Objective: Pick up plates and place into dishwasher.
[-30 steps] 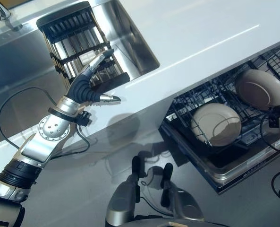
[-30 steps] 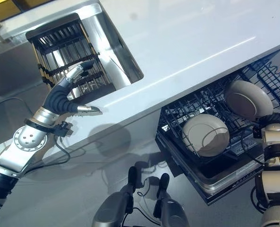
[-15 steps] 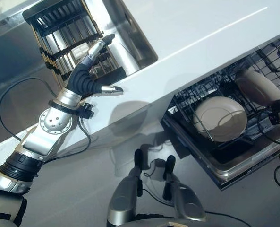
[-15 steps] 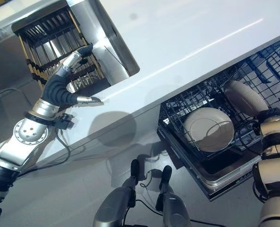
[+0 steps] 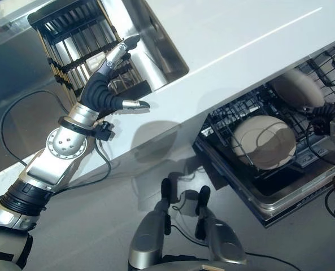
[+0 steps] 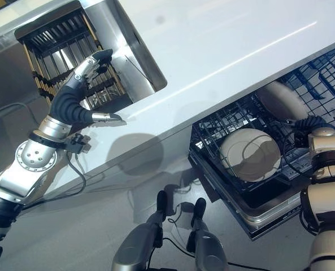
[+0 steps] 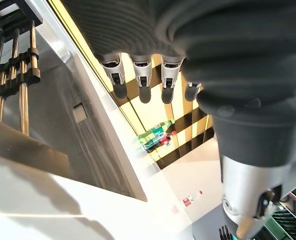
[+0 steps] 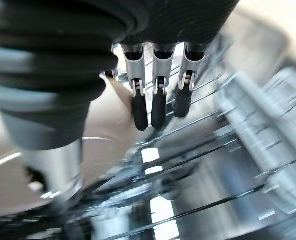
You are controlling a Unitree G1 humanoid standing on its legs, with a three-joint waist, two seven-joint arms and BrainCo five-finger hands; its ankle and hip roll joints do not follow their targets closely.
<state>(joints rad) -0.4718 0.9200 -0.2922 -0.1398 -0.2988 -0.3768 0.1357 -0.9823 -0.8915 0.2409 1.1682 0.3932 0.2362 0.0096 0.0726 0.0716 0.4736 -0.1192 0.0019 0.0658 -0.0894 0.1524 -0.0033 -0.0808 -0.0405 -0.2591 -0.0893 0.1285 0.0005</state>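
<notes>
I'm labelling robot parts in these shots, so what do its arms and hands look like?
Both arms are silver-grey metal with black bands at the joints. The left arm has a round, disc-shaped wrist section dotted with small holes, and a thin black cable loops beside it. The left hand and right hand each have a dark ribbed cover over the back and wrist, with silver fingers ending in dark tips.

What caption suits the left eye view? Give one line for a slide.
Left hand open over the sink rack; two beige plates in the open dishwasher rack.
</notes>
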